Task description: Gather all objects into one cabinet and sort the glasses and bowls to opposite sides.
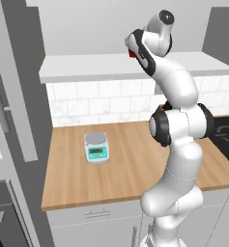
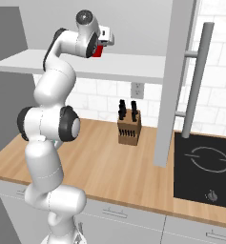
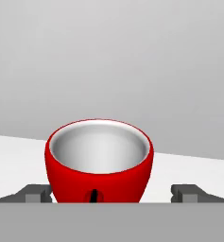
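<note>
Hand view, red cup (image 3: 99, 163) on white shelf (image 3: 14, 156), fingers (image 3: 35, 193) spread either side, no writing legible.

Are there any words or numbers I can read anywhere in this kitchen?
None can be read.
Kitchen scale: its teal display is too blurred to read.
Cooktop: only white ring marks and a small knob symbol, no letters.
Red cup: plain, no writing visible.
</note>
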You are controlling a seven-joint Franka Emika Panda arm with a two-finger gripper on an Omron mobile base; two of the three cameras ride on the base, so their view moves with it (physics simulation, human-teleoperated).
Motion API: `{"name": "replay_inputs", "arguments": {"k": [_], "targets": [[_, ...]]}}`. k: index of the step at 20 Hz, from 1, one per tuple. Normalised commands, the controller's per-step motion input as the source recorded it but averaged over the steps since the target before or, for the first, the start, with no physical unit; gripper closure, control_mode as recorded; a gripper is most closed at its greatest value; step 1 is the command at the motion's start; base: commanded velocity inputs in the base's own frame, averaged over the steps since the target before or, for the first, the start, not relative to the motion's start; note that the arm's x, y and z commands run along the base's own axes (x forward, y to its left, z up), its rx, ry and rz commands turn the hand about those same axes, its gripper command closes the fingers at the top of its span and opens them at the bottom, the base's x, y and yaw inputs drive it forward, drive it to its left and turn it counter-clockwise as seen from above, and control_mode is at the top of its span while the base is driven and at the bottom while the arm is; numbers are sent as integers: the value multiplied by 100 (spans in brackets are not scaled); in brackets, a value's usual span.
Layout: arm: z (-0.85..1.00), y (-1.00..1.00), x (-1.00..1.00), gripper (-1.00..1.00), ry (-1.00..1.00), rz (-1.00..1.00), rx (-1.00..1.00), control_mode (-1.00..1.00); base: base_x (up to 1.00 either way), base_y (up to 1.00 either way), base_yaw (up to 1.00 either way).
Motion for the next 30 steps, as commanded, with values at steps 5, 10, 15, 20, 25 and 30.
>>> {"name": "replay_inputs", "arguments": {"k": [5, 10, 15, 20, 25, 30], "targets": [[-9, 15, -11, -100, 0, 0, 0, -100, 0, 0, 0], [-25, 45, -26, 100, -3, 0, 2, -100, 0, 0, 0], [-8, 0, -12, 100, 0, 0, 9, -100, 0, 0, 0], [-8, -1, -2, 100, 0, 0, 8, -100, 0, 0, 0], [-1, -1, 0, 100, 0, 0, 8, -100, 0, 0, 0], [0, 0, -21, 100, -5, 0, 2, -100, 0, 0, 0]]}}
